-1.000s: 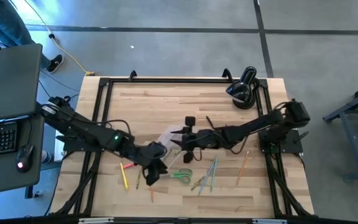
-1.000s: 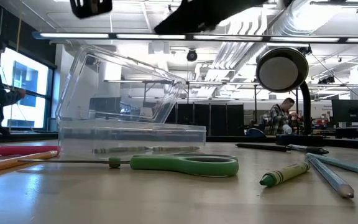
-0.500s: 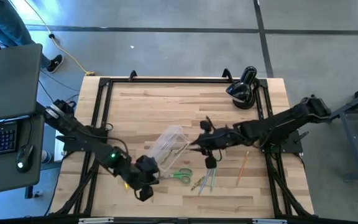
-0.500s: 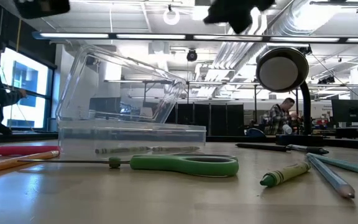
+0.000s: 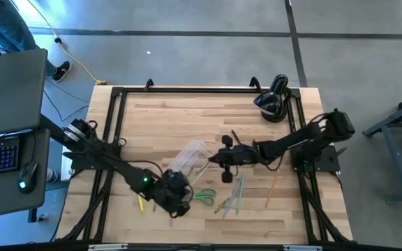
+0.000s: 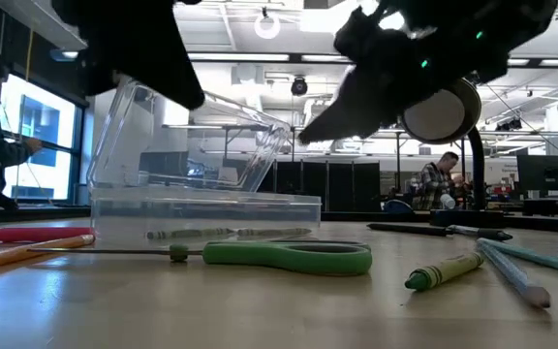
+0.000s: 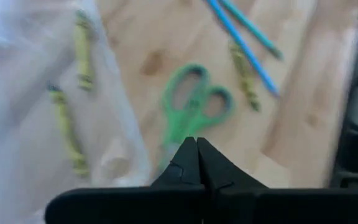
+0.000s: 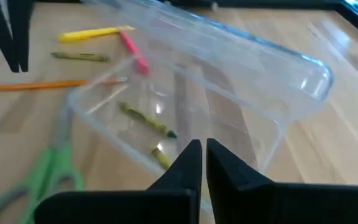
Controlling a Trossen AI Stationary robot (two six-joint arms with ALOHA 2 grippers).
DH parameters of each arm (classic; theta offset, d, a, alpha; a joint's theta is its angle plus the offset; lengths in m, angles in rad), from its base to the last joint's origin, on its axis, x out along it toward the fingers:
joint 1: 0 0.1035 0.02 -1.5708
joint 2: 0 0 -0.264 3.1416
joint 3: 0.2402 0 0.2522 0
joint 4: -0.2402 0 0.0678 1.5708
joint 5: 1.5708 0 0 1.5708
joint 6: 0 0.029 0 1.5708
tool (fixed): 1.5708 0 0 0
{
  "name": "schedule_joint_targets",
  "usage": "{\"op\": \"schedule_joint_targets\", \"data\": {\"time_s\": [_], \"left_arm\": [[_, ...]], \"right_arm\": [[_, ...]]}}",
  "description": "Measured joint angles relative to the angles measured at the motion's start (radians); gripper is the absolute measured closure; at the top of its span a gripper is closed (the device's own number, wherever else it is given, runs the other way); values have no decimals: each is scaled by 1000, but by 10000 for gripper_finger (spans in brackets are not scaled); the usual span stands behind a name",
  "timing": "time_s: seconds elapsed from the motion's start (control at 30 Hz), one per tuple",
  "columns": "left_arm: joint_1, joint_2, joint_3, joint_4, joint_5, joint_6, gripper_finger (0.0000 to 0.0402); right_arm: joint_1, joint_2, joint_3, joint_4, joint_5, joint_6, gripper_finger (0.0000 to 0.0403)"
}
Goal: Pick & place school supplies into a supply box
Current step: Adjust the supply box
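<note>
Since a second ago: left gripper now clenched empty over green scissors, right gripper clenched empty beside supply box | box mid-table, lid up, two crayons inside | one scissors, two blue pencils on table

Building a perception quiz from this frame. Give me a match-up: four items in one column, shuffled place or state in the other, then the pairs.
Items:
1. scissors
2. supply box
3. left gripper
4. black lamp

Place or state:
A. far right corner of the table
B. shut, empty, above the table by the scissors
C. lid open, crayons inside
D. flat on the wood, green handles

Pairs: 1-D, 2-C, 3-B, 4-A
</note>
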Motion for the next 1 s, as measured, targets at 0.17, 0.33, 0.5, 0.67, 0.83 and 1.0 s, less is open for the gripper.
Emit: {"op": "schedule_joint_targets", "data": {"time_s": [0.17, 0.33, 0.5, 0.67, 0.83, 1.0], "left_arm": [[32, 6, 0, -41, -54, -2, 370], [58, 5, 1, -125, -35, -2, 368], [76, 1, 1, -239, -9, -13, 390], [90, -14, 2, -308, -19, -14, 375], [124, -46, 2, -420, -32, -21, 358], [179, -99, 2, -489, -55, 17, 375]], "right_arm": [[-27, 62, 2, 22, -5, 1, 402], [-49, 96, 9, 52, -43, 0, 403], [-77, 109, 6, 7, -116, 32, 403], [-78, 116, 6, 0, -133, 34, 403], [-78, 117, 6, -14, -131, 38, 403], [-81, 117, 6, -24, -119, 41, 402]]}}
